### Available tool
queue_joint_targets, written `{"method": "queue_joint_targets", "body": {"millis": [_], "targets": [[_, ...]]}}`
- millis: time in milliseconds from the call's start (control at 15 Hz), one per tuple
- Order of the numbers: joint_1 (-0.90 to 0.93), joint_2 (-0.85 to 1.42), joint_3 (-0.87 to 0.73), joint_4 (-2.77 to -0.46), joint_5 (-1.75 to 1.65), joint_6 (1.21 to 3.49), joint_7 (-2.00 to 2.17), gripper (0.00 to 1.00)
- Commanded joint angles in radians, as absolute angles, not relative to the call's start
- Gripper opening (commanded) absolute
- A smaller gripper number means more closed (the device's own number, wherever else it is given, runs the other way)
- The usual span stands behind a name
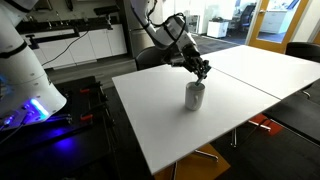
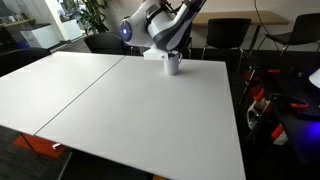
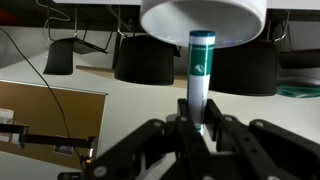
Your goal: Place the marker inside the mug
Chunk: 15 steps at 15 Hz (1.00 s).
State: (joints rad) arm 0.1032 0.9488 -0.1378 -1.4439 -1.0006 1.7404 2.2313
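Note:
The white cylindrical mug [image 1: 194, 96] stands on the white table [image 1: 170, 125]; it also shows in an exterior view [image 2: 172, 63]. My gripper [image 1: 202, 70] hangs just above the mug in both exterior views [image 2: 165, 48]. In the wrist view the gripper [image 3: 198, 128] is shut on the marker [image 3: 199, 80], a pale stick with a green label and a dark end. The marker points straight at the mug's round rim [image 3: 205, 20], its tip at or just inside the opening. The marker shows as a thin dark stick in exterior view 1 but can't be made out in exterior view 2.
Two white tables are pushed together, with a seam [image 2: 90, 85] between them. Dark chairs [image 3: 145, 60] stand around the table. A white robot base with blue light [image 1: 30, 95] and cables sits beside the table.

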Motion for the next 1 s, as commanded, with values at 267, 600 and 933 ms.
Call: {"method": "queue_joint_targets", "body": {"millis": [267, 600, 933], "targets": [[0.104, 0.927, -0.129, -1.435, -0.971, 1.723, 2.218, 0.81], [0.12, 0.819, -0.132, -1.537, -0.979, 1.718, 2.283, 1.0], [0.143, 0.677, -0.123, -1.674, -1.0, 1.714, 2.355, 1.0]]}}
